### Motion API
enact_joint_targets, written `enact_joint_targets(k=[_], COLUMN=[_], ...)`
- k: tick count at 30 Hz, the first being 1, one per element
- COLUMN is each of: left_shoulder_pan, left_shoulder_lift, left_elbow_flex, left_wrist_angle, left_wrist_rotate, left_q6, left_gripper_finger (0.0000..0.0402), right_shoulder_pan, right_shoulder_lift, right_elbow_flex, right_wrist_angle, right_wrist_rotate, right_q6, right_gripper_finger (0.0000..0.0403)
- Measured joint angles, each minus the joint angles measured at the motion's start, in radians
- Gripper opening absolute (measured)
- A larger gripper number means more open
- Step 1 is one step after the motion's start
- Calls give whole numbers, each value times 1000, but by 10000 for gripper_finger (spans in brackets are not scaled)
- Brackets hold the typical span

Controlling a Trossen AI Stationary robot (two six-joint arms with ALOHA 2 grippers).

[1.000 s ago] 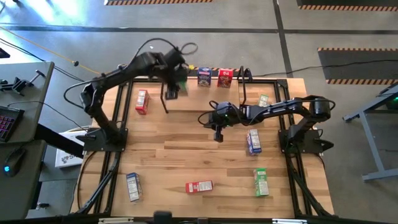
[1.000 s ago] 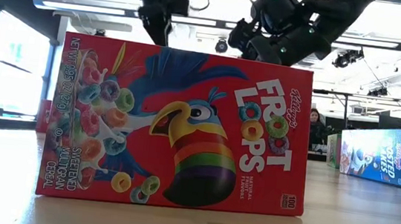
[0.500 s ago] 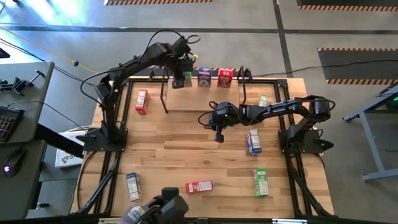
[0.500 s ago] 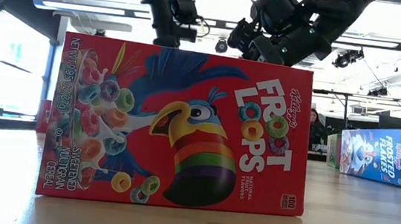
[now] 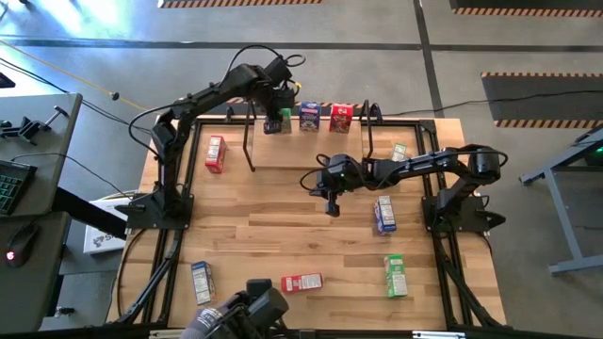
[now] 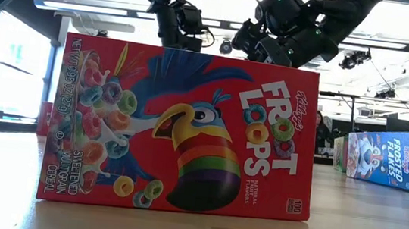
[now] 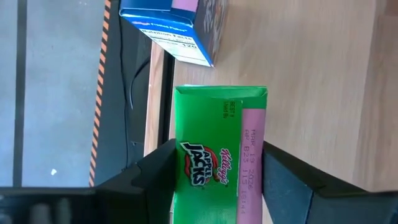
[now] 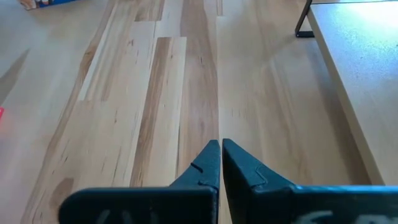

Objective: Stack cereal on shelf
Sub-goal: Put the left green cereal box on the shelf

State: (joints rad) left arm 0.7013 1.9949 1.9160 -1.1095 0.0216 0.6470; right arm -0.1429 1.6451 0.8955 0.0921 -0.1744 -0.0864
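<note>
High view: the left gripper is at the far edge of the shelf, over a green box that sits in line with a blue box and a red box along the shelf's back. Left wrist view shows that green box between the two fingers, with a sliver of gap on each side; whether the pads are touching the card or have just let go cannot be told. The blue box stands just beyond it on the board. The right gripper hangs over bare table in front of the shelf, fingers pressed together and empty. The step in hand looks like setting down the third box; six more lie on the table, among them a red box left of the shelf and a blue one near the right arm. Next, the left arm should open fully and lift straight away without tipping the green box, then go for another.
</note>
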Motion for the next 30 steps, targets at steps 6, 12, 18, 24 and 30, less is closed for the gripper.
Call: enact_joint_targets(k=[6,12,18,24,30], left_shoulder_pan=[0,6,2,-9,-67], left_shoulder_lift=[0,-1,-55,-125,-240], left_elbow_flex=[0,0,0,0,-182], left_wrist_angle=[8,8,23,-21,49], left_wrist_rotate=[-5,-30,-63,-47,103], left_q6=[1,14,52,-18,-210], left_gripper_finger=[211,214,214,213,162], right_shoulder_pan=[0,0,0,0,43], right_shoulder_lift=[0,0,0,0,0], right_elbow_flex=[0,0,0,0,0], right_wrist_angle=[0,0,1,1,-15], right_wrist_rotate=[-1,-1,-1,-1,119], right_q6=[0,0,0,0,-51], right_gripper_finger=[0,0,0,0,0])
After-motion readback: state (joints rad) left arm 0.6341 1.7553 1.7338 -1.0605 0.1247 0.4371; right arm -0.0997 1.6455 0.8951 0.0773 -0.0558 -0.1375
